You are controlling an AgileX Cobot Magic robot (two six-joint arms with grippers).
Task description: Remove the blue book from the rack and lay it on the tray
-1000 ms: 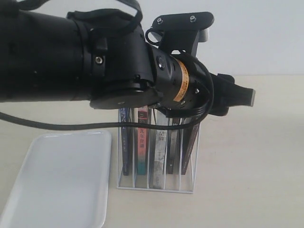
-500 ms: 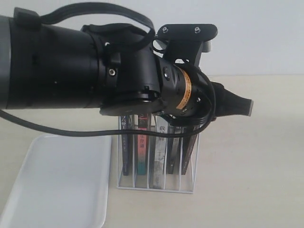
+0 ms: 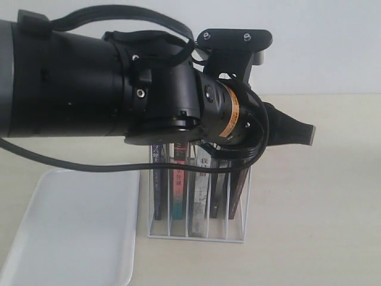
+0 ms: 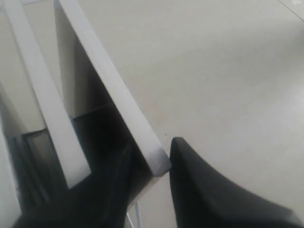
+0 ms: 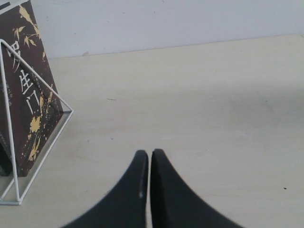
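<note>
Pale tabletop [image 3: 309, 238] fills the scene and runs back to a white wall [image 3: 333, 47]. Nearest the lens, your left arm [image 3: 89, 77] crosses from the table's left side over the tops of the books. Next comes the tray [image 3: 71, 238], lying flat toward the table's front left corner, with nothing on the part you can see. Just beside it, toward the middle, the rack [image 3: 196, 237] holds five books in its slots. The blue book [image 3: 158, 187] stands in the end slot closest to the tray with its spine facing out, so the lift, the carry and the laying down are all left to do.

Your left gripper [image 4: 153, 149] has its jaws set narrow, one on each side of the top corner of a book [image 4: 111, 80] with a pale page edge. You cannot tell whether they have bitten, nor which book it is. One finger [image 3: 292, 128] shows past the end of the rack farthest from the tray, so you may not be on the blue one; check before you lift. Your right gripper [image 5: 149, 153] is pressed closed on nothing, low over bare table near the brown book [image 5: 28, 95] at that far end.
</note>
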